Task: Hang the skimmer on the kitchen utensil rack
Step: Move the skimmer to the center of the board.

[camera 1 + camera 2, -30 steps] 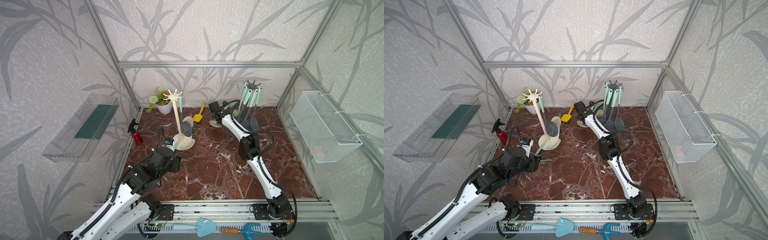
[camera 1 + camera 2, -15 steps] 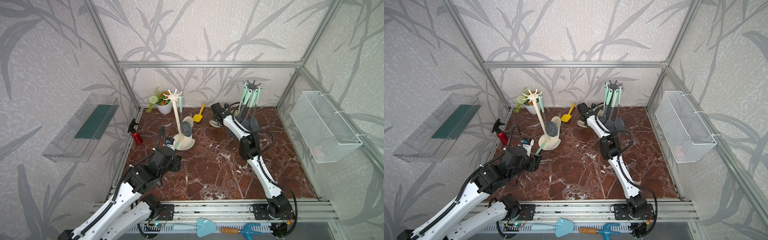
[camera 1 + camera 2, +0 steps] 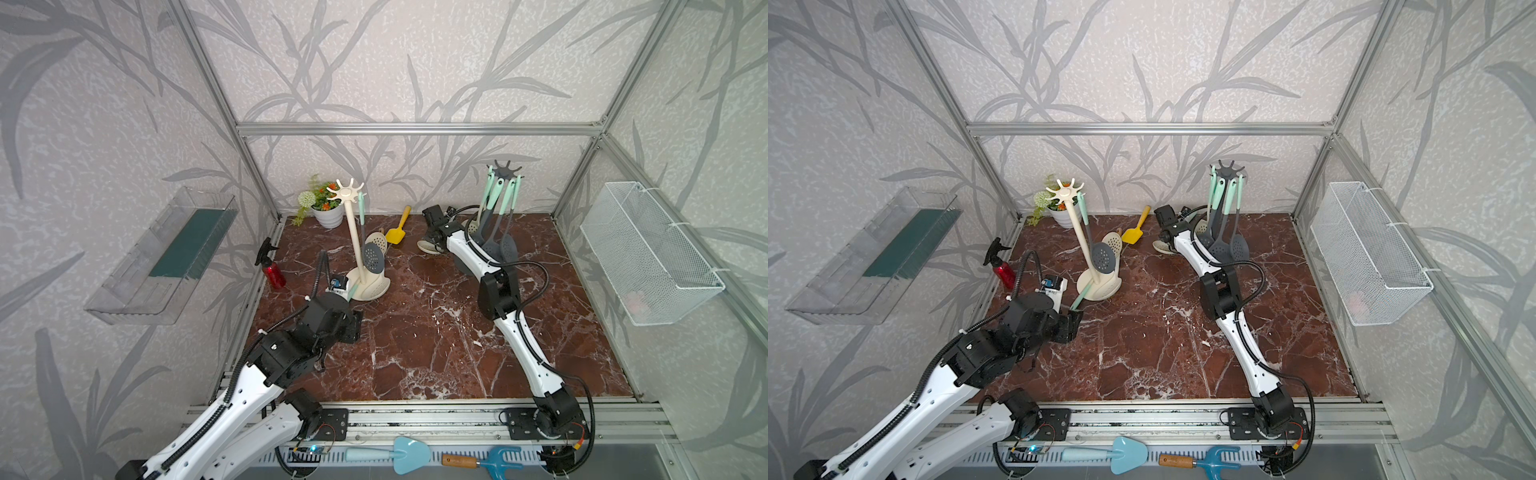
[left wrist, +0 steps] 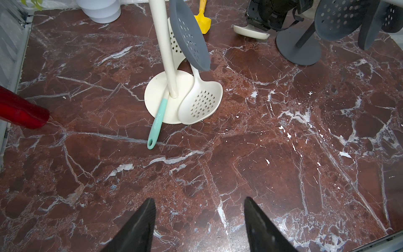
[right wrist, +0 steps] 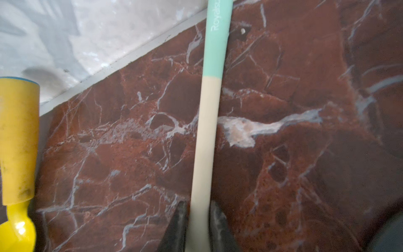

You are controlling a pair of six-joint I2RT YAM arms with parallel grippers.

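Note:
A cream skimmer lies on the marble floor beside the grey utensil rack (image 3: 505,170). Its head (image 3: 430,248) shows only edge-on. Its cream handle (image 5: 207,131) ends in teal. My right gripper (image 5: 197,204) is low over the floor and shut on the cream part of that handle. A cream utensil rack (image 3: 351,195) stands at the left with a grey skimmer (image 3: 371,257) hanging on it. Another cream skimmer (image 4: 200,104) rests at its base. My left gripper (image 4: 199,199) hangs open and empty over bare floor in front of that rack.
Several grey utensils (image 3: 494,245) hang on the grey rack close to my right arm. A yellow scoop (image 3: 397,232), a flower pot (image 3: 326,214) and a red spray bottle (image 3: 272,270) stand along the back and left. A wire basket (image 3: 648,253) hangs on the right wall.
My right gripper's jaws have closed onto the cream handle, after shifting slightly right near the grey rack. The left arm has not moved.

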